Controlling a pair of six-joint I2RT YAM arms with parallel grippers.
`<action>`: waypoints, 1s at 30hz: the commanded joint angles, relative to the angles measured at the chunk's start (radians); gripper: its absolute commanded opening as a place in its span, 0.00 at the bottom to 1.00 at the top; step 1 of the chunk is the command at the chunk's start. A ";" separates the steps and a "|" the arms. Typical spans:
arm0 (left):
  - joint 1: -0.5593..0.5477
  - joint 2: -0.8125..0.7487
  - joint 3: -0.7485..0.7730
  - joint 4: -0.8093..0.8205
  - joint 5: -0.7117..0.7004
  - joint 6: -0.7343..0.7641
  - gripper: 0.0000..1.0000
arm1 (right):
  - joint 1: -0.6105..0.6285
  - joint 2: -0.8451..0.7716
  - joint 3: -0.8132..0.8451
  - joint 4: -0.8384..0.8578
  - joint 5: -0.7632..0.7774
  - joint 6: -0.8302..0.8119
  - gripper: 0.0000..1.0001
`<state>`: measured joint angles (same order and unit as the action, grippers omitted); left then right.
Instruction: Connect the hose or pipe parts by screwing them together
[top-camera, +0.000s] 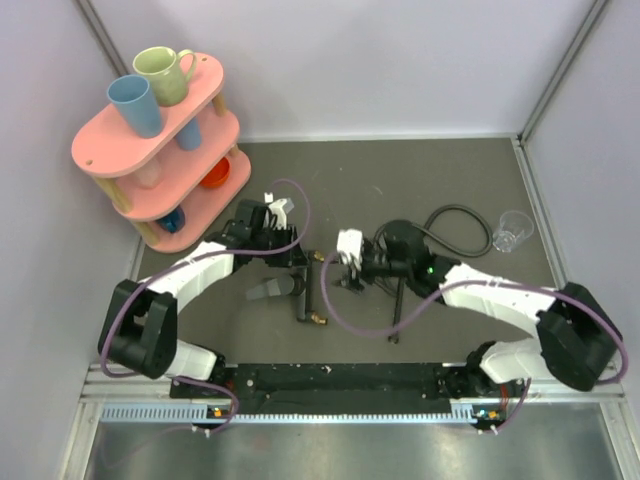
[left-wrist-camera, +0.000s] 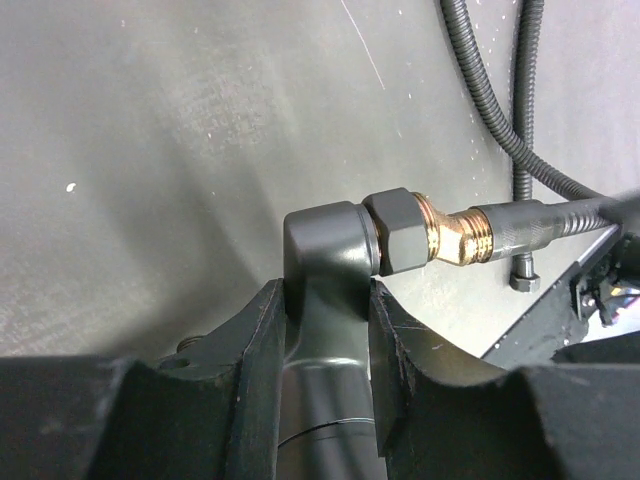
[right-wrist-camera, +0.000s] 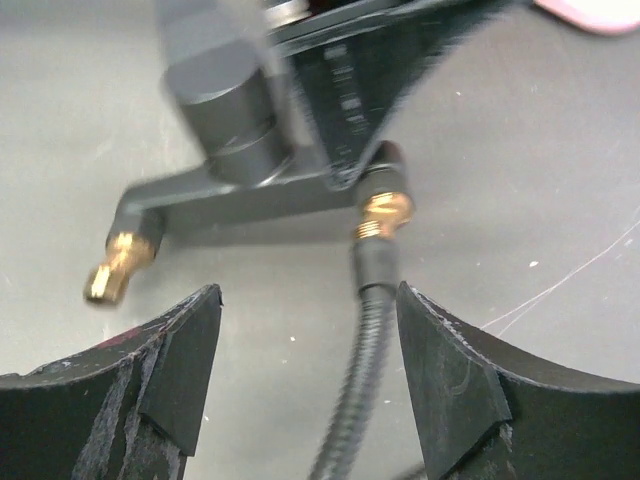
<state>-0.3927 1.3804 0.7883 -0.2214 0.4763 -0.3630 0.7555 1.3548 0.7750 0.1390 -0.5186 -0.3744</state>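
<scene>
**Hose end seated on the fitting; the joint looks only partly screwed up**

The left gripper (left-wrist-camera: 325, 300) is clamped close on the body of the forked fitting (left-wrist-camera: 325, 240), which stands between its fingers; just beyond its fingertips the hose (left-wrist-camera: 545, 222) end sits on one brass thread, with bare thread showing, so more turns seem needed; the right gripper (right-wrist-camera: 305, 320) gapes wide and holds nothing, the hose running loose between its fingers; the fitting's second brass end (right-wrist-camera: 115, 265) ahead of it is free; a clear cup (top-camera: 513, 230) and a pink cup rack (top-camera: 150, 150) stand well apart on the tabletop (top-camera: 420, 170); only the hose's own loop behind the right gripper might resist twisting.
</scene>
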 joint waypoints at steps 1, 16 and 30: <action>0.032 0.066 0.120 -0.111 0.179 0.022 0.00 | 0.108 -0.106 -0.164 0.149 0.143 -0.430 0.69; 0.034 0.166 0.195 -0.226 0.288 0.072 0.00 | 0.219 0.027 -0.214 0.372 0.396 -0.817 0.59; 0.017 0.131 0.114 -0.072 0.355 -0.037 0.00 | 0.205 0.155 -0.091 0.434 0.336 -0.443 0.00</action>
<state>-0.3466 1.5620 0.9371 -0.4343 0.6571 -0.2829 0.9627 1.4872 0.5529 0.5560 -0.1207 -1.0924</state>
